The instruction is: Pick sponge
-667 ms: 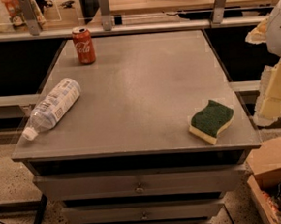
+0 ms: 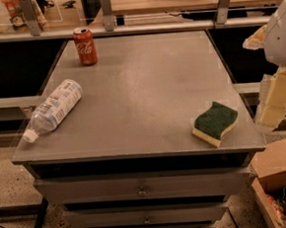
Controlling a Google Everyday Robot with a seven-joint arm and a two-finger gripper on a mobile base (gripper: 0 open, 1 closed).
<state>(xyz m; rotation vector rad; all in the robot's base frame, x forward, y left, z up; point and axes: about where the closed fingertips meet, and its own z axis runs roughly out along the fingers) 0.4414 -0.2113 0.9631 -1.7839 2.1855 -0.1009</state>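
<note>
The sponge (image 2: 215, 122) lies flat near the front right corner of the grey cabinet top (image 2: 141, 91). Its dark green scouring side faces up and its pale yellow foam shows along the front edge. My gripper (image 2: 271, 118) hangs at the right edge of the view, just off the cabinet's right side. It is to the right of the sponge, a little above it, and not touching it. The gripper's white wrist (image 2: 282, 33) shows above it.
A red Coca-Cola can (image 2: 85, 46) stands at the back left. A plastic water bottle (image 2: 53, 109) lies on its side at the left edge. A cardboard box (image 2: 280, 167) with snack packets sits on the floor at the lower right. A railing and shelves run behind the cabinet.
</note>
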